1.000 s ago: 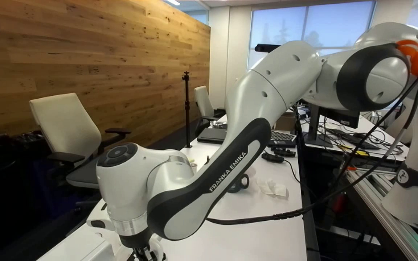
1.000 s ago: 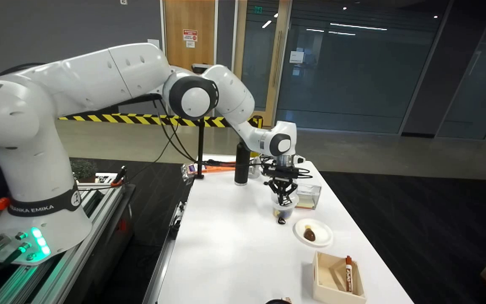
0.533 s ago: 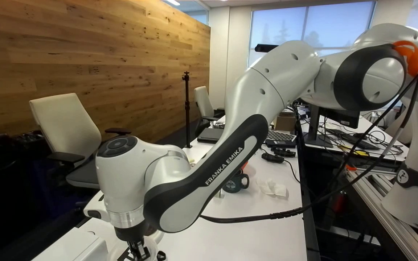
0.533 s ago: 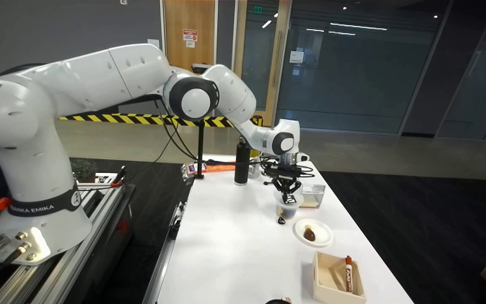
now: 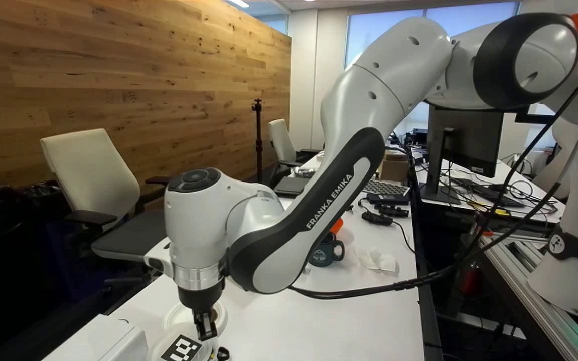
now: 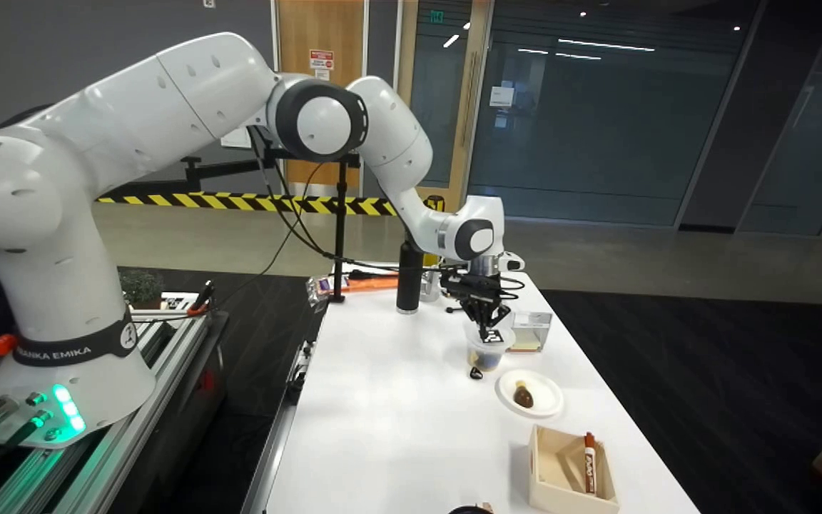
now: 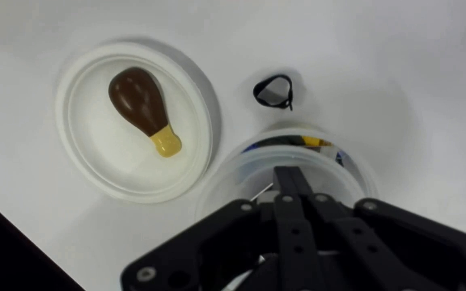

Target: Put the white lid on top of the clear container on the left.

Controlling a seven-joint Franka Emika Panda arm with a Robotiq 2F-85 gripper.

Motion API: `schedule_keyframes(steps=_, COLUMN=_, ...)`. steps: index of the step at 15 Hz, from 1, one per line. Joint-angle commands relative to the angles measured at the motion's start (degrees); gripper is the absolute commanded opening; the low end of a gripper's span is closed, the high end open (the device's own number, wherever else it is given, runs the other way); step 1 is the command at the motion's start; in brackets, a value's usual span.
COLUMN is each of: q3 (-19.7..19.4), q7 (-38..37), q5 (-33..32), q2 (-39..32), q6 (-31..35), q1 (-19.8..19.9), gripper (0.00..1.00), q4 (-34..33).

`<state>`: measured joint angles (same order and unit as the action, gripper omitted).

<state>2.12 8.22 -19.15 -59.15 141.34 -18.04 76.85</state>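
Fingers [image 7: 283,180] together, nothing visible between them, hang over the clear container [image 6: 486,359]; whether they touch the white lid [image 5: 180,347], I can't tell. Seating it seems the step in hand; next likely comes a rise and a move away from the container, leaving the lid where it lies. Left to right in an exterior view: pale box [image 5: 99,342]; the lid, off-centre on the container, marked face up, round, so no long axis; an uncovered crescent.

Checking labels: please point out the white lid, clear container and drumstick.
White lid [image 5: 181,347], in an exterior view: its patterned mark.
Clear container [image 6: 486,356], in an exterior view: its side wall.
Drumstick [image 7: 140,103], in the wrist view: its brown part.
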Motion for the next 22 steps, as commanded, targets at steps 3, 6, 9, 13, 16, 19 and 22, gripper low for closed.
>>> schedule_keyframes(steps=3, q3=-2.47, q7=-8.36, q5=0.2, q2=10.33, q6=7.63, q1=-0.12, gripper=0.0, q4=16.98)
schedule_keyframes(steps=6, q3=-3.77, q7=-12.09, q5=1.0, q2=13.19, q6=9.05, q1=0.46, gripper=0.0, q4=21.43)
schedule_keyframes(steps=9, q3=-3.29, q7=-14.73, q5=4.34, q2=14.29, q6=7.37, q1=3.31, gripper=0.0, q4=22.97)
schedule_keyframes(steps=13, q3=-2.25, q7=-16.14, q5=10.12, q2=15.25, q6=7.09, q1=6.81, gripper=0.0, q4=24.14)
schedule_keyframes(steps=16, q3=-2.14, q7=-15.81, q5=12.66, q2=14.73, q6=6.46, q1=8.5, gripper=0.0, q4=22.87)
schedule_keyframes(steps=19, q3=-1.96, q7=-13.83, q5=13.82, q2=14.17, q6=5.6, q1=10.71, gripper=0.33, q4=20.83)
schedule_keyframes(steps=22, q3=-2.27, q7=-11.87, q5=13.66, q2=13.75, q6=4.46, q1=13.4, gripper=0.54, q4=18.59)
